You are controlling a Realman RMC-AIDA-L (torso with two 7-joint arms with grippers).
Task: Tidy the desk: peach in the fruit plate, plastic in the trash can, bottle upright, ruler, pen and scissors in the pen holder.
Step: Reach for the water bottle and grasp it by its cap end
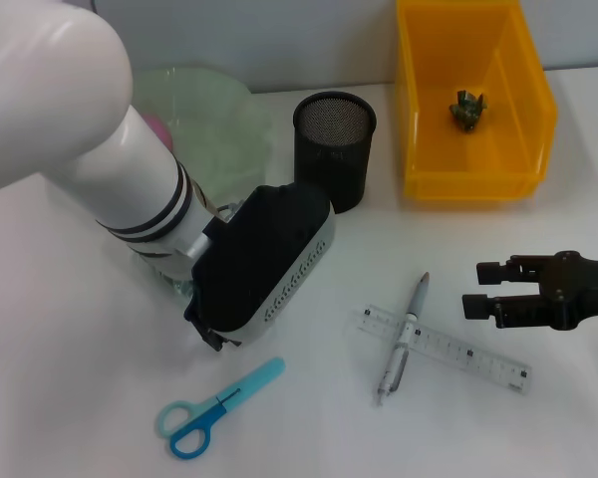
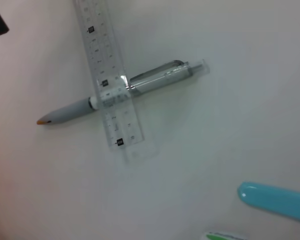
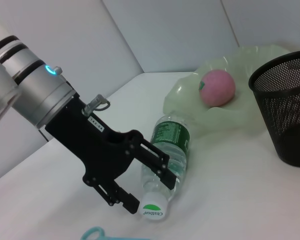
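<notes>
A clear bottle (image 3: pixel 169 150) with a green label lies on its side by the green fruit plate (image 3: pixel 225 117). The pink peach (image 3: pixel 217 87) sits in the plate. My left gripper (image 3: pixel 151 193) is open, with its fingers on either side of the bottle's neck end. In the head view its wrist hides most of the bottle. A clear ruler (image 1: pixel 448 349) lies across a grey pen (image 1: pixel 404 339), and blue scissors (image 1: pixel 214 408) lie in front. The black mesh pen holder (image 1: pixel 334 149) stands upright. My right gripper (image 1: pixel 481 287) is open and empty at the right.
A yellow bin (image 1: pixel 473 179) at the back right holds a crumpled dark scrap (image 1: pixel 468 110). The left wrist view shows the ruler (image 2: pixel 107 85), the pen (image 2: pixel 140 87) and a scissor tip (image 2: pixel 275 200). A grey wall runs behind the table.
</notes>
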